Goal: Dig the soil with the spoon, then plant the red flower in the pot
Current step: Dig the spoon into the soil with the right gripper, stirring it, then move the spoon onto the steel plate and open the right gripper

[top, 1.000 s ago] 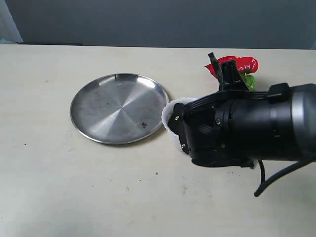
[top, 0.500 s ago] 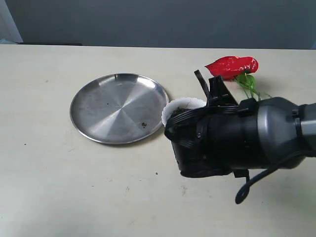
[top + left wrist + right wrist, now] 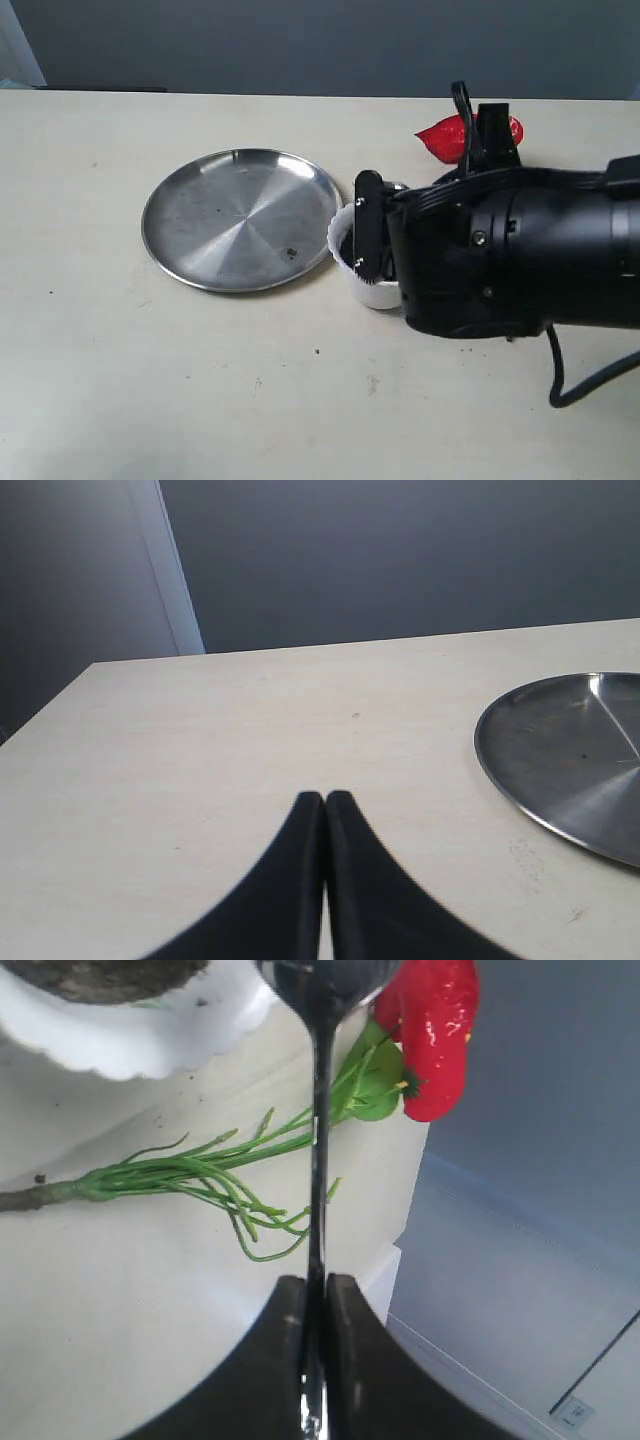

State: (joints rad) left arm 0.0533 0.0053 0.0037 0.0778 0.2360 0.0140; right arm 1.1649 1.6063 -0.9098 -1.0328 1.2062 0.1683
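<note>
My right gripper is shut on the thin handle of the silver spoon. The spoon's bowl is up beside the white scalloped pot, which holds dark soil. The red flower lies flat on the table past the pot, its green leaf and grassy stem running under the spoon. In the exterior view the black right arm covers most of the pot, and its fingers stand before the flower. My left gripper is shut on nothing, over the table.
A round flat steel plate with a few soil crumbs lies left of the pot, touching or nearly touching it; its edge shows in the left wrist view. The table's far edge meets a grey wall.
The right arm has swung left and then back to the right and turned its wrist. It now hides less of the pot, and its fingers overlap the red flower again.
</note>
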